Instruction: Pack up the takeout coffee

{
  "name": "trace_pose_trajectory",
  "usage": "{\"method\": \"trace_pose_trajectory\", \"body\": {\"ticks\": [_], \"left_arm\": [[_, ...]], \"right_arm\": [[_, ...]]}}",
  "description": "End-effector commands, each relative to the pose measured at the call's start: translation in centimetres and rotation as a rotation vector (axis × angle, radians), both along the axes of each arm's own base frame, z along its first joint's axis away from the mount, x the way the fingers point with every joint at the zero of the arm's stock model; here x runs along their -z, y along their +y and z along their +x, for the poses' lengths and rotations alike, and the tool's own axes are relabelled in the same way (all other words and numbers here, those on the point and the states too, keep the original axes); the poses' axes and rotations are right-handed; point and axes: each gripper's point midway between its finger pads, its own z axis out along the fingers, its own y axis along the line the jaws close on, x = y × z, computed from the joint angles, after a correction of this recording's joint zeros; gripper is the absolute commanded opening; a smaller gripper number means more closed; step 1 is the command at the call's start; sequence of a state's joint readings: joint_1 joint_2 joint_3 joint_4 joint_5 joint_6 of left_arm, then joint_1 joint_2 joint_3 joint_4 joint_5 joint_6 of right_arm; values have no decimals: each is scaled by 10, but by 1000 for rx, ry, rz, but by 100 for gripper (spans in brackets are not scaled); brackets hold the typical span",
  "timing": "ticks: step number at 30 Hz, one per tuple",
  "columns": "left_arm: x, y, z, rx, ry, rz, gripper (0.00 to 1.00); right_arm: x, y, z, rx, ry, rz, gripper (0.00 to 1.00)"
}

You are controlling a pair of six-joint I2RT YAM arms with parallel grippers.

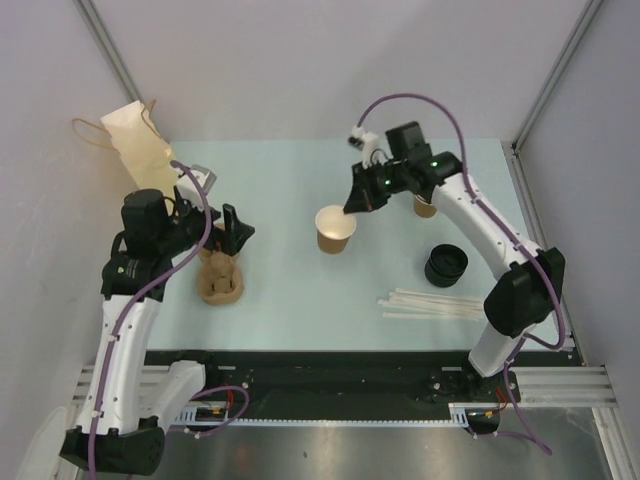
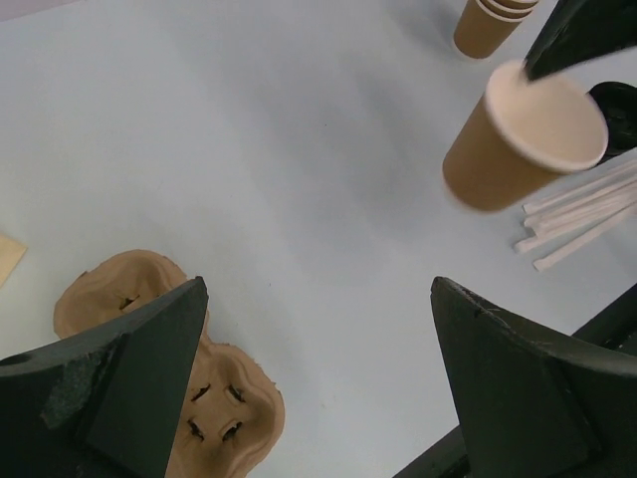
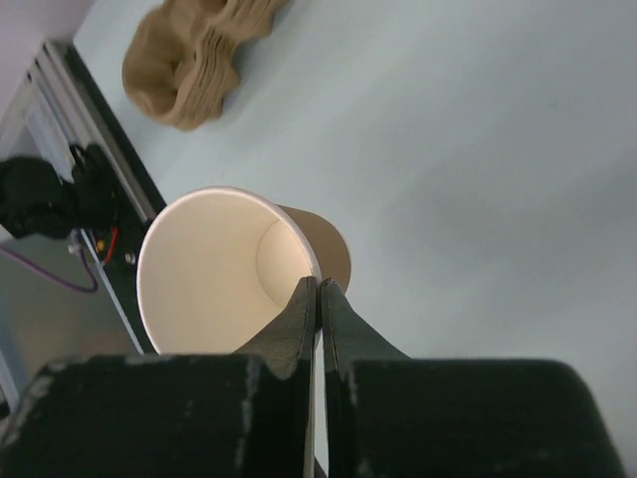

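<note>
The pale table (image 1: 300, 180) spreads before me, with a tan paper bag (image 1: 135, 140) at its far left corner. My left claw (image 2: 318, 299) hangs released, jaws wide, above the pulp cup carrier (image 1: 220, 282). My right claw (image 3: 318, 289) is clenched on the rim of the takeout coffee cup (image 1: 335, 230), one finger inside its open top, near the table's middle; its base is clear of the table. To its right sit black lids (image 1: 445, 265), stacked paper cups (image 1: 425, 207), and white straws (image 1: 430, 305).
</note>
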State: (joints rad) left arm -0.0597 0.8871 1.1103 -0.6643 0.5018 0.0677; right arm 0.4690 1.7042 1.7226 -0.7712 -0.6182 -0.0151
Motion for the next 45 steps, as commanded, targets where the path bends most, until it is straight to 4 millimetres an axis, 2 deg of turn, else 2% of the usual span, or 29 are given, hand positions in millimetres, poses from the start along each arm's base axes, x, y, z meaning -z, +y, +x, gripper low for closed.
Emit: {"method": "trace_pose_trajectory", "body": {"ticks": [1, 2, 4, 5, 7, 8, 13, 22, 28, 30, 35, 37, 38, 41, 44, 45], "left_arm": [[24, -7, -6, 23, 88, -37, 100], [24, -5, -6, 20, 82, -38, 99], [22, -5, -7, 26, 64, -43, 100], [21, -7, -8, 38, 65, -48, 99], [22, -10, -9, 64, 71, -58, 100], [21, -11, -10, 73, 70, -64, 100], [25, -11, -8, 69, 78, -71, 99], [27, -11, -7, 72, 74, -73, 100], [29, -11, -7, 77, 80, -74, 99], [28, -12, -8, 80, 74, -74, 99], [29, -11, -8, 77, 74, -73, 100], [29, -11, -8, 78, 73, -71, 99], [29, -11, -8, 78, 72, -71, 99], [30, -11, -8, 81, 74, -69, 99], [28, -12, -8, 89, 72, -70, 100], [27, -13, -8, 90, 71, -71, 100]], "right_arm": [[42, 42, -23, -172, -18, -40, 0], [50, 53, -34, -215, -12, -51, 0], [66, 62, -39, -245, 1, -66, 0], [81, 64, -45, -262, 20, -80, 0], [93, 74, -50, -281, 9, -71, 0], [104, 73, -55, -281, 25, -81, 0], [116, 81, -57, -281, -52, -92, 0], [130, 74, -52, -248, -111, -124, 0], [127, 71, -50, -237, -141, -130, 3], [127, 70, -49, -229, -140, -131, 10], [122, 68, -51, -219, -140, -133, 16], [119, 67, -51, -218, -141, -131, 29], [118, 67, -52, -220, -140, -129, 31], [111, 65, -53, -216, -149, -123, 45], [92, 59, -48, -195, -173, -89, 54], [84, 56, -46, -185, -190, -77, 63]]}}
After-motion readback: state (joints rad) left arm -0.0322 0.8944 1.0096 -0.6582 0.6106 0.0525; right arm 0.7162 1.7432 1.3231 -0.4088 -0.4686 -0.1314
